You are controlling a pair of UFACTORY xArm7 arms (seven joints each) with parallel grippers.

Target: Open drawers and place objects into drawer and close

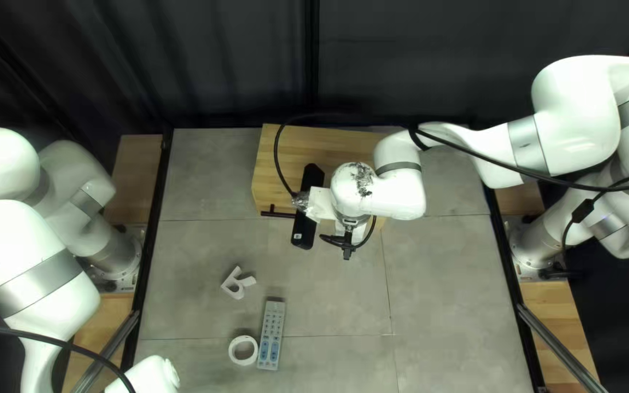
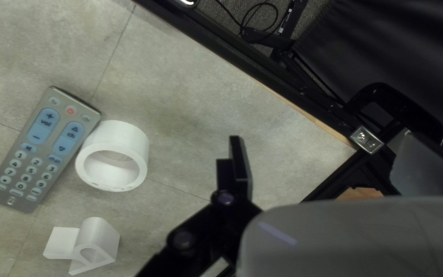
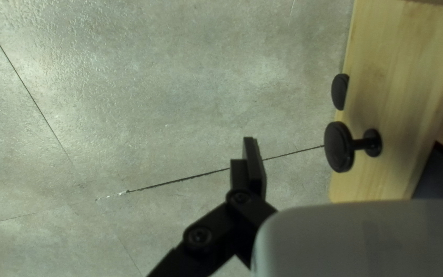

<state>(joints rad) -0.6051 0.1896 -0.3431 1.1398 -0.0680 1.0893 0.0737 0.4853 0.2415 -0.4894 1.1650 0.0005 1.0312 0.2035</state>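
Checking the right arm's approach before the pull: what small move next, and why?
I'd probably ease the right gripper sideways to line up with the larger-looking black knob. It hangs beside that knob, not touching, while the remote and white ring lie outside on the table.

grey remote [image 2: 41,154] face up | white ring [image 2: 124,134] just beside it | white letter R [image 2: 106,237] near ring
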